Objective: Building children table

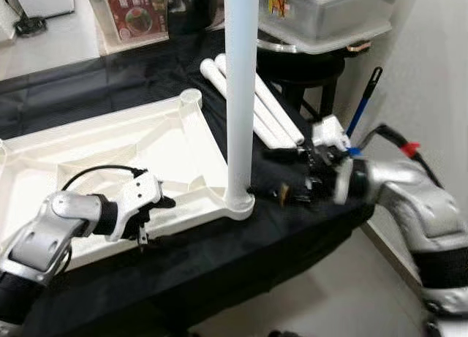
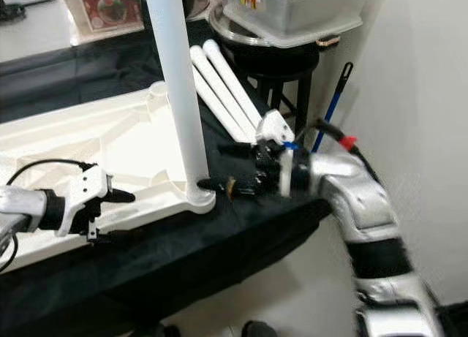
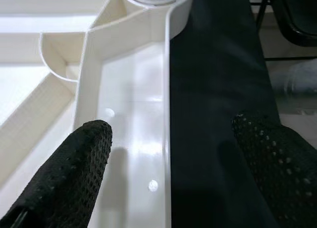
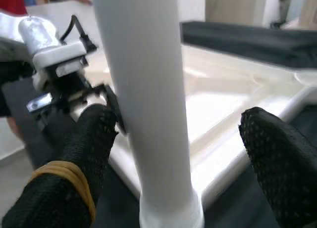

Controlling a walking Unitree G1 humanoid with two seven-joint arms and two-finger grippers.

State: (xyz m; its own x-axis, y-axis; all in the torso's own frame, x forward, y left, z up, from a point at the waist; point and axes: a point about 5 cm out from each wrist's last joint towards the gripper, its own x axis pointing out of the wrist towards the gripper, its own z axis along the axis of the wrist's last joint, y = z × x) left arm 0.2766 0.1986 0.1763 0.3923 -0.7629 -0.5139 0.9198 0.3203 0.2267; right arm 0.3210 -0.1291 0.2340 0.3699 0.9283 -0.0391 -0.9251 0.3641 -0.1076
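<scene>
A white children's table top (image 1: 168,132) lies upside down on a black-covered table. One white leg (image 1: 240,96) stands upright in its near right corner socket (image 1: 239,204). Three more white legs (image 1: 272,112) lie on the cloth behind it. My right gripper (image 1: 262,172) is open just right of the standing leg, low by its base; the leg (image 4: 148,89) stands just ahead of the spread fingertips. My left gripper (image 1: 157,220) is open and straddles the top's near rim (image 3: 167,89), one finger (image 3: 74,173) inside the tray, the other over the cloth.
A clear plastic bin (image 1: 322,15) sits on a black stool at the back right, and a blue-handled tool (image 1: 362,110) leans by the wall. A box with a red picture (image 1: 135,12) stands at the back. The table's front edge drops to the floor below my arms.
</scene>
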